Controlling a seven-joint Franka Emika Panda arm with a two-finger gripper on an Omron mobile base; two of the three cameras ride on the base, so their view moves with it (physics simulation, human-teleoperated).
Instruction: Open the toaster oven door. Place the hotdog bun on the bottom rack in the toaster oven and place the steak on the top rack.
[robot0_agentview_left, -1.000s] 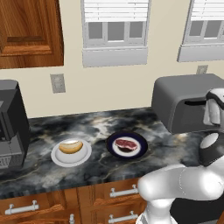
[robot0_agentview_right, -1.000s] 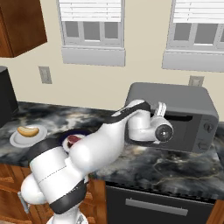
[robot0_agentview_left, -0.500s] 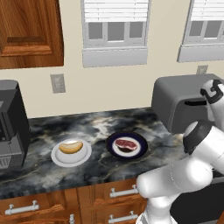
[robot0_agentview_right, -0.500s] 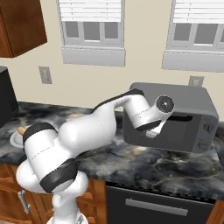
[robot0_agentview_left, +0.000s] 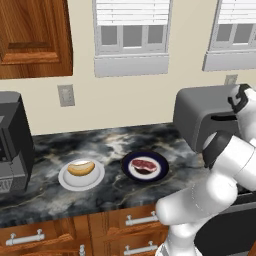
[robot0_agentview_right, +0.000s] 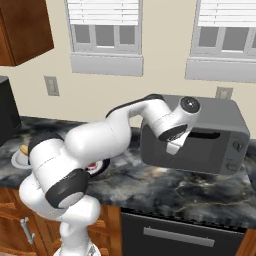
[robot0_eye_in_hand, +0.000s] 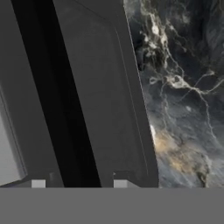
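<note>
You're working the first step, getting the toaster oven door (robot0_agentview_right: 200, 152) open, and it's looking shut against the toaster oven (robot0_agentview_right: 220, 112) in the right base view. The gripper (robot0_eye_in_hand: 78, 183) is sitting at the black bar handle (robot0_eye_in_hand: 57, 109). In the hand view the jaws are standing roughly half apart with the bar running between them, one fingertip (robot0_eye_in_hand: 38, 183) on each side. I can't tell whether the pads are actually pinching the bar or just bracketing it, so you're checking that before pulling. In the right base view the gripper (robot0_agentview_right: 175, 147) is landing toward the handle's left end rather than its middle, so I'd expect some twist on the door if you haul hard. You're aiming to seat the bar deep between the fingers, then follow the arc of what I'm assuming is a bottom hinge, out and down, not straight back. Keep the wrist rotating with the panel so the bar isn't levering out. Watch the marble counter (robot0_eye_in_hand: 188, 87) below, since the door is probably swinging toward it. The hotdog bun (robot0_agentview_left: 81, 168) is waiting on the white plate (robot0_agentview_left: 67, 181), and the steak (robot0_agentview_left: 143, 165) on the dark plate (robot0_agentview_left: 159, 172) just beside it. Both are well to the left of the oven and untouched, and the racks are hidden behind the door.
</note>
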